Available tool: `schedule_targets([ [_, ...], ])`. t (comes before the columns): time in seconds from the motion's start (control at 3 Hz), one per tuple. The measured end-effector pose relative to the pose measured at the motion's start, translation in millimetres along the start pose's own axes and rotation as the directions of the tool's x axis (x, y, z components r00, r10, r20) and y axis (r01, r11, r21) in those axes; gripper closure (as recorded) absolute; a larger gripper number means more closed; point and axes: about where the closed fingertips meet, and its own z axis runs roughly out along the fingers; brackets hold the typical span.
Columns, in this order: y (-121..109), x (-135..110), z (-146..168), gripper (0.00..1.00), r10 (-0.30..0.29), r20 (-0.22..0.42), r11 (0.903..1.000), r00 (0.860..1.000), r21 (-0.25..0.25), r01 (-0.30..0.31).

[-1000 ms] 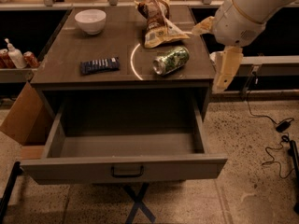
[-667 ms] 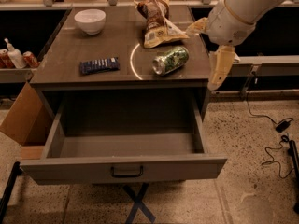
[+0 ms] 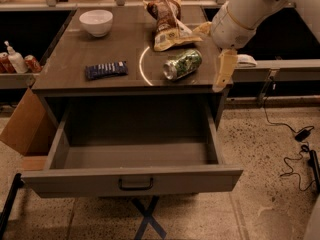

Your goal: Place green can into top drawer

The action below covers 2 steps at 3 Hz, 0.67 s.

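The green can [image 3: 182, 64] lies on its side on the cabinet top [image 3: 100, 49], near the right front edge. The top drawer [image 3: 132, 176] below is pulled wide out, and its inside shows nothing in it; the dark handle [image 3: 136, 184] sits at the centre of its front panel. My gripper [image 3: 213, 51] hangs at the cabinet's right edge, just right of the can and apart from it. It is open and holds nothing. One cream finger [image 3: 224, 71] points down and the other [image 3: 202, 29] reaches toward the chip bag.
A chip bag [image 3: 167, 24] lies behind the can, a white bowl [image 3: 96, 22] at the back left, and a blue snack packet [image 3: 105, 70] at the front left. A cardboard box [image 3: 25, 126] leans left of the drawer. Cables [image 3: 295, 149] lie on the floor at right.
My arm and gripper have shifted a little to the left, closer to the can. The can and drawer have not moved.
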Motion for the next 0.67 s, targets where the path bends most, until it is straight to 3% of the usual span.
schedule_targets([
  [0.67,-29.3,-1.1,33.6,0.00,0.012,0.015,0.9998,1.000,0.013,-0.012],
])
